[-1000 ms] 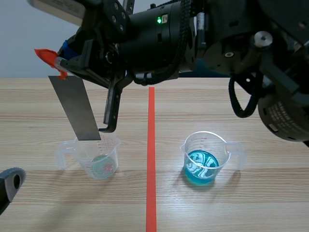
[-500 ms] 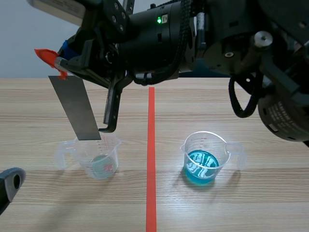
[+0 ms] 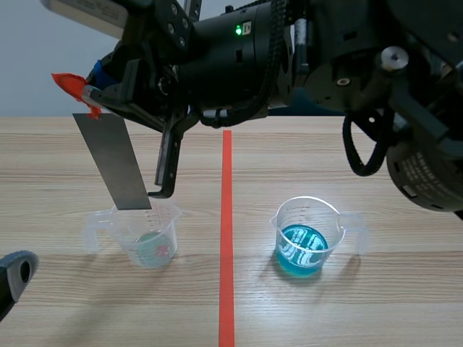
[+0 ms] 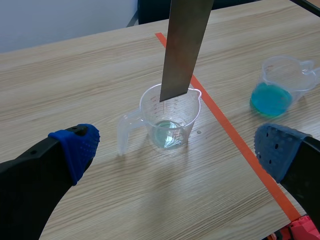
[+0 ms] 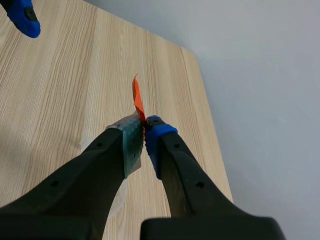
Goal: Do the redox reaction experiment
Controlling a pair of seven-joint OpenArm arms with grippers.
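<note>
metal strip (image 3: pixel 112 160) hangs nearly upright, slightly tilted, lower end at the mouth of the clear beaker (image 3: pixel 147 235), its taped top pinched by the right arm's fingers (image 5: pixel 156 137). left fingers (image 4: pixel 75 147) stand wide apart, empty, either side of that beaker. dipping should need a straight descent.

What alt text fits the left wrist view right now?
A grey metal strip hangs with its lower end at the mouth of a clear cup holding a little pale liquid. The open left pincer frames the cup, a blue pad on either side. A second cup with blue liquid stands beyond the orange tape line.
</note>
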